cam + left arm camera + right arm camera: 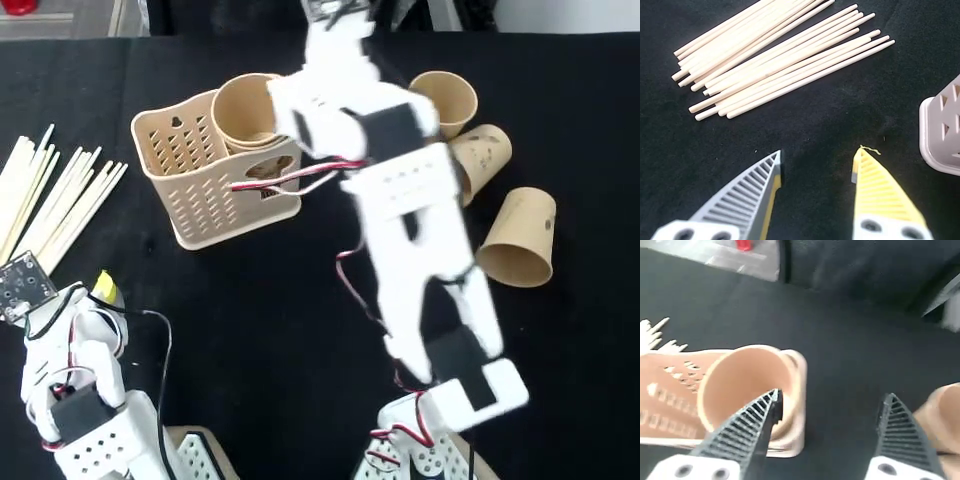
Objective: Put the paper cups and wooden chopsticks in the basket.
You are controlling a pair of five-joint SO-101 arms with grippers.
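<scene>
A beige slotted basket [200, 190] stands at the table's back left with a paper cup [245, 108] upright in its right end. My right gripper [832, 400] hangs open just above and beside that cup [740, 385], one finger over its rim, nothing held. Three more paper cups lie on their sides to the right [445, 100] [482, 152] [520, 240]. A loose bundle of wooden chopsticks [775, 60] lies at the far left [50, 200]. My left gripper [819, 152] is open over bare cloth just short of them.
A black cloth [250, 300] covers the table. The right arm [420, 240] stretches from the front edge to the basket, over the middle. A corner of the basket [942, 135] shows close to the left gripper. A red item [715, 255] sits beyond the table's back edge.
</scene>
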